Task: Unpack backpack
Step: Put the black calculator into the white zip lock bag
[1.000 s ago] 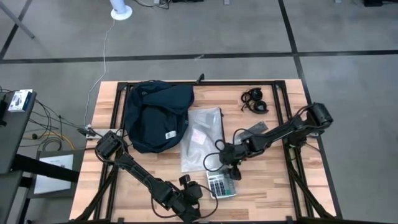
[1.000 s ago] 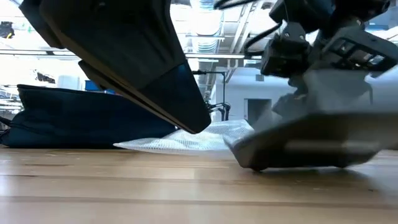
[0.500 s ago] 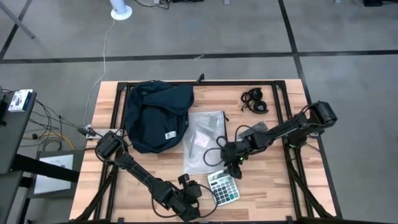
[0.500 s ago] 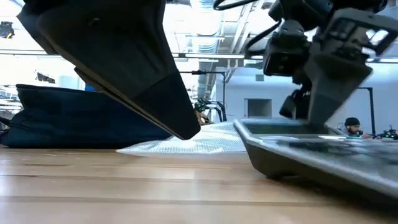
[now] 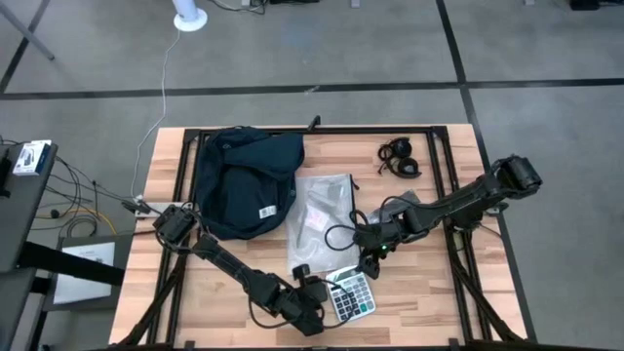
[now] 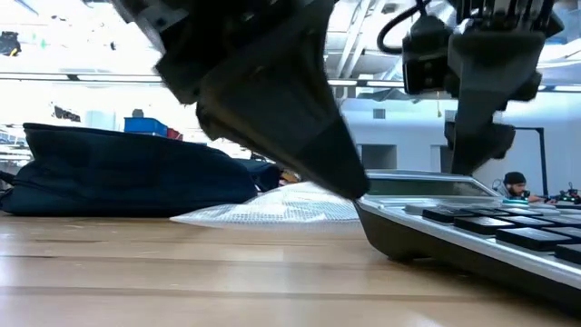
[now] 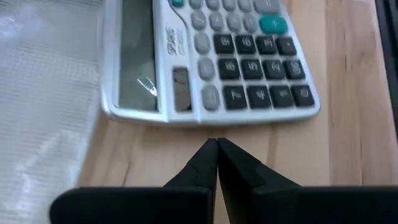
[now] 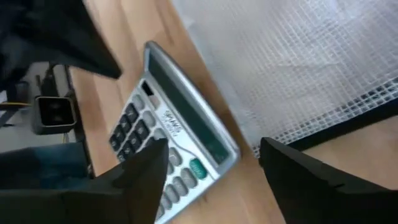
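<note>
Two arms flank the calculator (image 5: 351, 295) near the bench's (image 5: 439, 292) front edge: right gripper (image 5: 370, 261) jaws open above it, left gripper (image 5: 318, 293) jaws closed beside it, probably nudging; backpack (image 5: 244, 180) lies far left

Right gripper (image 8: 214, 171): two dark fingers (image 8: 140, 180) spread wide apart, holding nothing, above the wooden table (image 8: 155, 31). Calculator (image 8: 171, 152): silver body, grey keys, two green keys, long display strip, lying flat on the wood between the fingers. Clear plastic bag (image 8: 280, 62): gridded, crinkly, just beside the calculator's display edge. Other arm (image 8: 50, 37): dark, beyond the calculator.
</note>
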